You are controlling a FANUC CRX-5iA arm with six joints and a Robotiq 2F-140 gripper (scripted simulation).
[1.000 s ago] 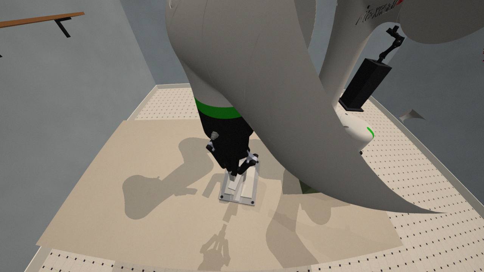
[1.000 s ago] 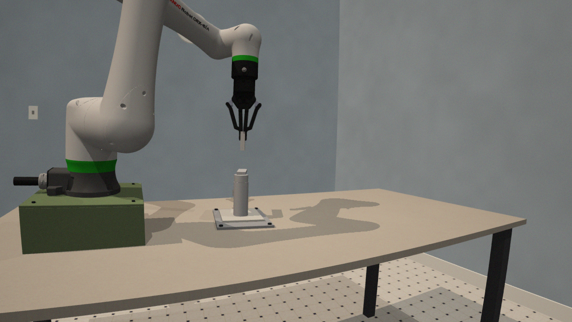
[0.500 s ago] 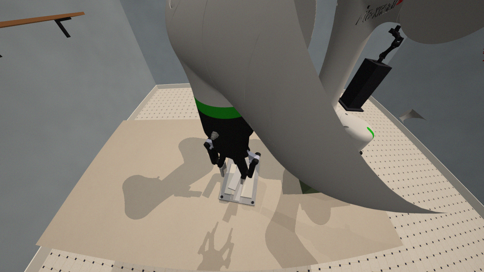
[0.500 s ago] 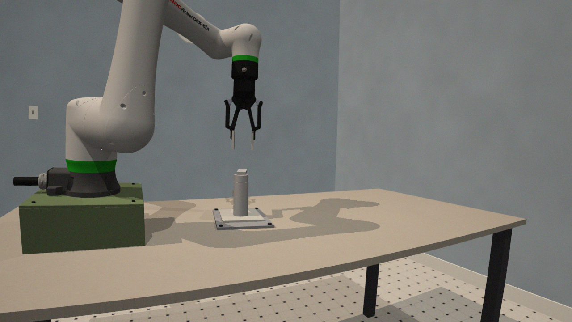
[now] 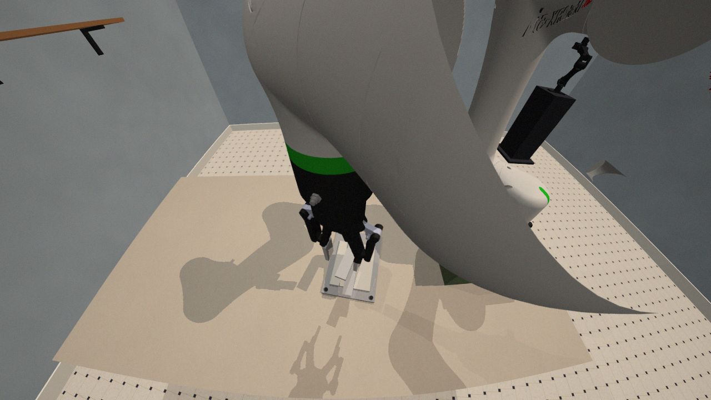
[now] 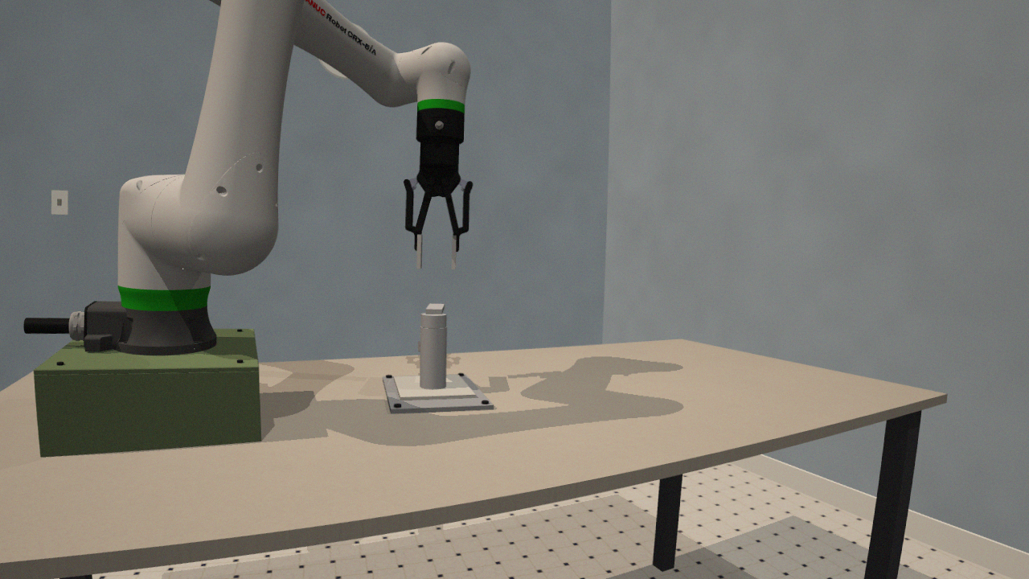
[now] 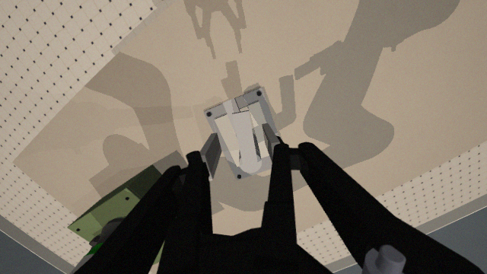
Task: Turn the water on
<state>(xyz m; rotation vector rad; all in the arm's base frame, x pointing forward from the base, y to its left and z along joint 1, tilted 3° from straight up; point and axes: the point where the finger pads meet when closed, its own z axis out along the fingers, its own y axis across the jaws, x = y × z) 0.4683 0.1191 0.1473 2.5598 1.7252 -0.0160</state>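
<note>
The tap (image 6: 432, 352) is a grey upright cylinder on a square metal base plate (image 6: 436, 394) in the middle of the table. Its short pale lever (image 6: 434, 308) sits on top of the cylinder. My gripper (image 6: 436, 262) hangs straight above the tap, pointing down, with a clear gap between its fingertips and the lever. The fingers stand partly open with nothing between them. In the wrist view the gripper (image 7: 240, 146) frames the tap (image 7: 243, 141) from above. In the top view the gripper (image 5: 341, 253) covers part of the tap (image 5: 350, 276).
My arm's green pedestal (image 6: 147, 388) stands on the table left of the tap. The table's edge (image 6: 899, 400) lies far to the right. A black box on a stand (image 5: 534, 124) is behind the arm.
</note>
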